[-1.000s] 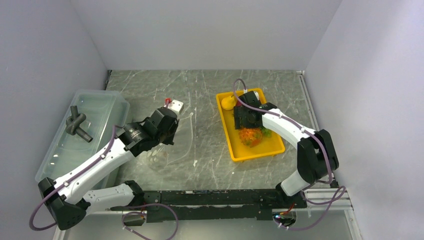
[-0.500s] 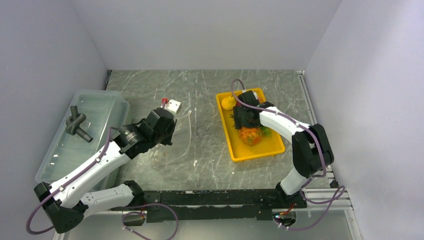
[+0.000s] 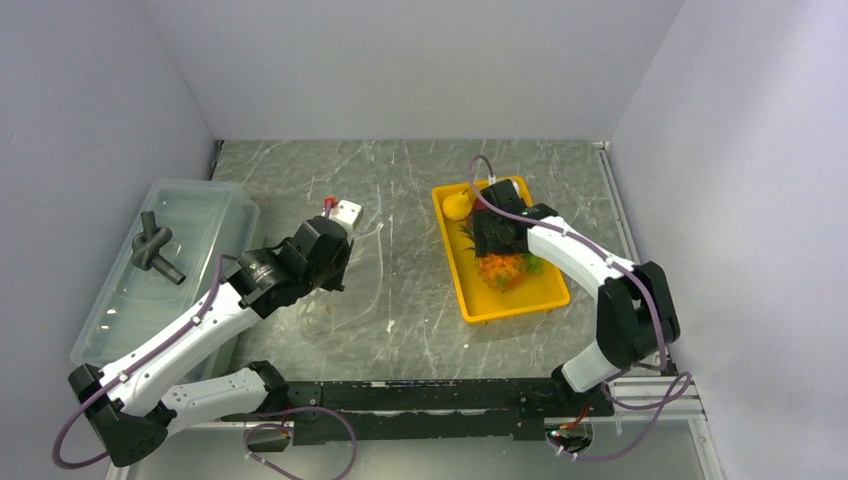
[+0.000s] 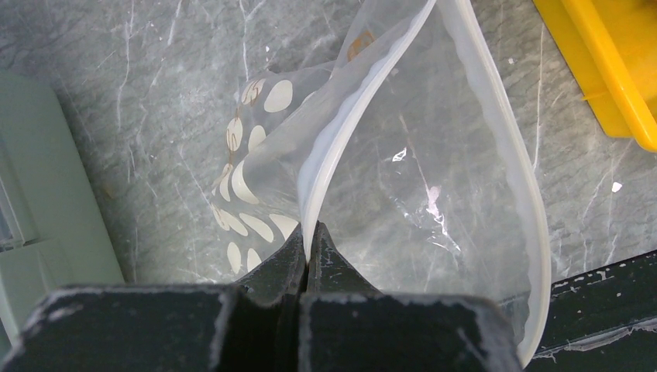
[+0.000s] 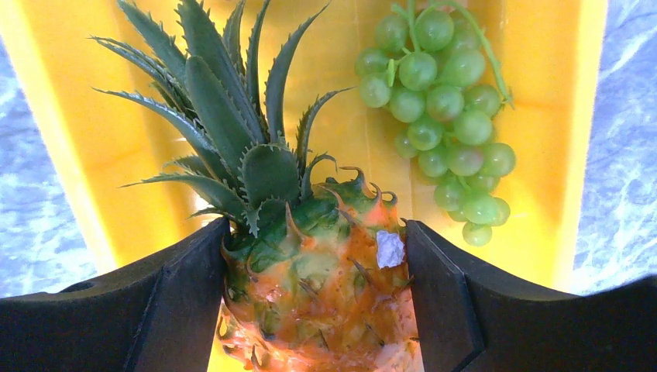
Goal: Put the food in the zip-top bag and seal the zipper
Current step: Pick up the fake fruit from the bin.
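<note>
Right gripper (image 5: 314,260) closed around pineapple (image 5: 318,310), green grapes (image 5: 442,116) just ahead to its right, left gripper (image 4: 307,246) pinching zipper (image 4: 350,124) of gaping zip-top bag (image 4: 259,147)

Seen from above, the bin (image 3: 200,215) lies at 9 o'clock on the tabletop (image 3: 400,180) and the tray (image 3: 512,305) at 3 o'clock, well apart. Between them is the zip-top bag (image 4: 263,155), its zipper (image 4: 346,116) pinched in the left tool (image 4: 307,252). In the tray, the round fruit (image 3: 456,205) sits at the 12 o'clock end. The pineapple (image 3: 500,270) is mid-tray, between the right tool's (image 5: 314,271) fingers and touching both. The grape bunch (image 3: 535,266) lies at its 3 o'clock.
</note>
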